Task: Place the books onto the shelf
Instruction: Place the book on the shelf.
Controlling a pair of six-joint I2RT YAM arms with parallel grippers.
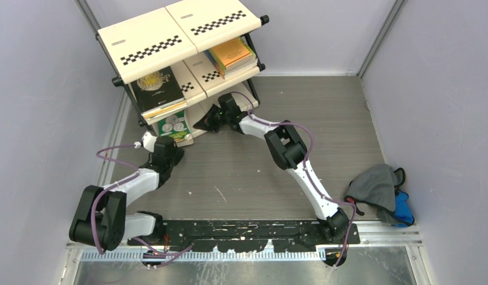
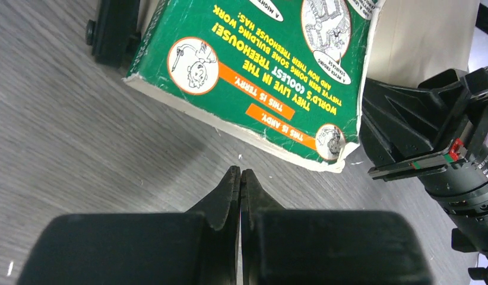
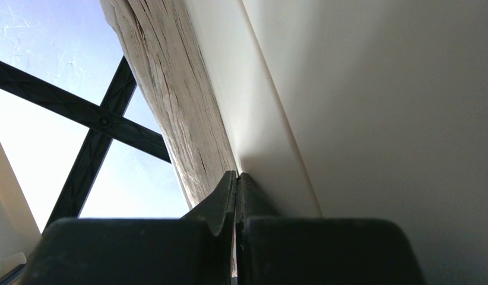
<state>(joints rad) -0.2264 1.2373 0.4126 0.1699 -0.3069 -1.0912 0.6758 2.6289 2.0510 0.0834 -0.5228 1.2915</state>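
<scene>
The shelf [image 1: 170,35] stands at the back left. A black book with gold lettering [image 1: 160,86] lies on its middle tier at the left. An orange-topped stack of books [image 1: 231,54] lies on the same tier at the right. A green book [image 1: 173,127] [image 2: 271,65] lies on the shelf's bottom tier, its near edge sticking out over the table. My left gripper [image 1: 175,146] [image 2: 240,172] is shut and empty, just short of that book's near corner. My right gripper [image 1: 200,126] [image 3: 237,175] is shut, its tips pressed into the seam between the book's page edges [image 3: 176,107] and a cream panel [image 3: 348,119].
A grey-and-blue cloth bundle [image 1: 381,190] lies at the right wall. Pale walls close in the table on three sides. The shelf's black foot [image 2: 114,29] stands left of the green book, and its cross brace [image 3: 93,124] runs behind the book.
</scene>
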